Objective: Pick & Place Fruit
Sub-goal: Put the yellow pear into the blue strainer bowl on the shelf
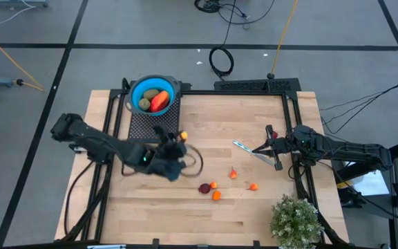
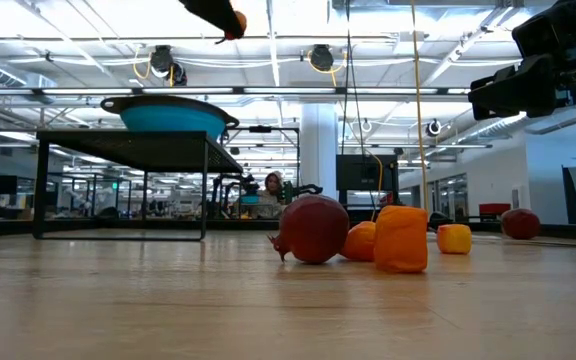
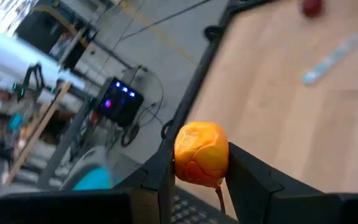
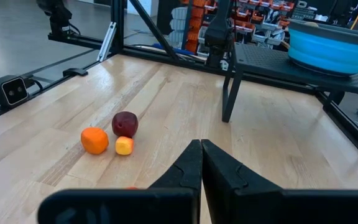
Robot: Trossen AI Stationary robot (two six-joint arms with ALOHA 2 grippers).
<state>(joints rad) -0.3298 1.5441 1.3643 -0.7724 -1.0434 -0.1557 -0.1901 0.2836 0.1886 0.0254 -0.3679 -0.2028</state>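
Small orange fruit point(image 3: 201, 154) clamped between left gripper point(image 3: 199, 167) fingers

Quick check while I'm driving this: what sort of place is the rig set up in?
Most likely a robotics lab or open industrial workshop. The wooden table stands on a bare grey floor with loose cables, and the low view shows long ceiling lights and rows of equipment racks behind it.

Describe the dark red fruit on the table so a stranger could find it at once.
Start at the wooden table and find the loose cluster of small fruit near its front middle. The dark red fruit is the leftmost piece there, round and maroon, while the pieces beside it are orange.
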